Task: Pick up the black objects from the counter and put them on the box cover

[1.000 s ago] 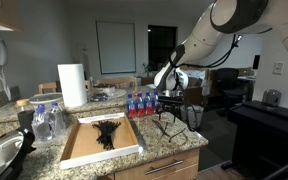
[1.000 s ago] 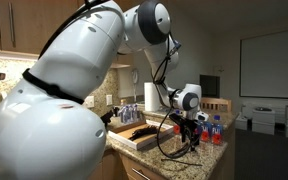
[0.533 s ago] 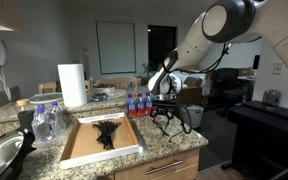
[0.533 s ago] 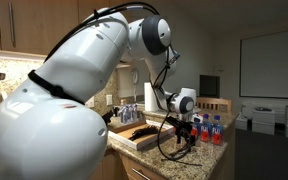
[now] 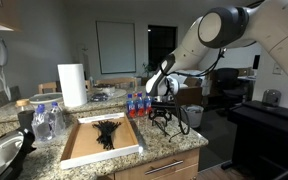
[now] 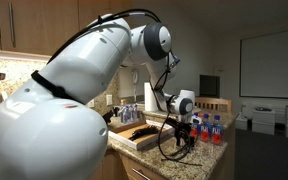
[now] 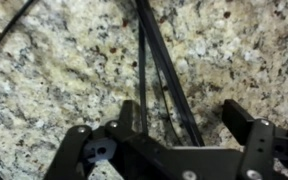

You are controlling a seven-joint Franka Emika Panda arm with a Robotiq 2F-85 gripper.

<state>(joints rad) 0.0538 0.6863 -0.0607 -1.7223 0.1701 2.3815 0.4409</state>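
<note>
Dropping lower than a second ago, the gripper [image 7: 179, 125] is straddling the black objects [image 7: 156, 70] lying on the counter [image 5: 179, 142] near its end edge, beside the box cover [image 5: 76, 150]. Its jaws are standing wide; keeping the thin strands centred before closing seems wise.

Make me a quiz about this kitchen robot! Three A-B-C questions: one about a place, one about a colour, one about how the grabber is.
1. Where is the gripper?
A. over the counter, beside the box cover
B. inside the box cover
C. on the floor

2. What colour is the box cover inside?
A. blue
B. tan brown
C. green

3. How do its jaws stand?
A. shut tight
B. clamped on a spoon
C. apart, black objects between them

Answers: 1 A, it hangs past the cover's rim; 2 B, bare cardboard shows; 3 C, the wrist view shows the gap.
</note>
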